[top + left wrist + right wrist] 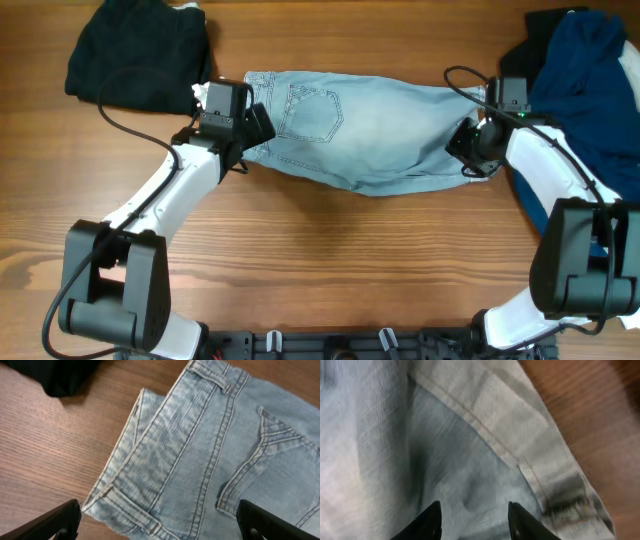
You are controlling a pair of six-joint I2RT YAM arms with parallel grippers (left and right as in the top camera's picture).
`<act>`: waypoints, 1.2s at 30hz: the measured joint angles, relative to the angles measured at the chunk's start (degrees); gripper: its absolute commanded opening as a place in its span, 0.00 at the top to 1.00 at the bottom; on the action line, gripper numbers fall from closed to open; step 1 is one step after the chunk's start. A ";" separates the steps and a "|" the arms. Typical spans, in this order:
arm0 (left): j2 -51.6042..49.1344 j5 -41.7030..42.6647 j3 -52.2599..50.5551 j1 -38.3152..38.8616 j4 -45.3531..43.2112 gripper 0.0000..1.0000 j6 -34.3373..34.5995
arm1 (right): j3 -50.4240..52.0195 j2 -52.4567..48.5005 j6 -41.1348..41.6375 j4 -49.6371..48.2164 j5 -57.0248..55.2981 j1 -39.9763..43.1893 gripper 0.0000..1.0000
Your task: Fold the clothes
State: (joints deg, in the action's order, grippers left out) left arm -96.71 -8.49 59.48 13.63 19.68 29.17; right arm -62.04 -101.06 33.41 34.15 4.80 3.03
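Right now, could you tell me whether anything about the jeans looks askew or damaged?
The jeans lie slightly bowed across the table, and a dark smudge marks the leg hem in the right wrist view. No tear shows.

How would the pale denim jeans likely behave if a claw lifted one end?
Probably floppy: the jeans lie flat, doubled over at the waistband. Likely heavy for cloth, judging by thick stitched seams. Probably not slippery; the weave looks coarse.

In the right wrist view the jeans (470,460) are blurred; overhead, the navy garment (590,80) is cut off at the right edge.
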 measured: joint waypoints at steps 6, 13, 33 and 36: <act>0.00 0.00 0.00 0.00 0.72 0.00 0.00 | 4.76 0.00 1.55 -7.80 -2.51 0.00 0.63; 0.00 0.00 0.00 0.00 0.72 0.00 0.00 | 7.37 0.00 2.27 -12.33 -3.82 0.00 0.80; 0.00 0.00 0.00 0.00 0.81 0.00 0.00 | 7.17 4.72 3.80 -7.82 -4.00 2.27 0.96; 0.00 0.00 0.00 0.00 1.18 0.00 0.00 | 7.13 11.45 3.41 -3.34 -4.07 2.43 0.96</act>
State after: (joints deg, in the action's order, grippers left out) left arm -96.71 -8.49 59.48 13.63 20.86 29.17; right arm -54.92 -89.60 36.82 30.81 0.73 5.45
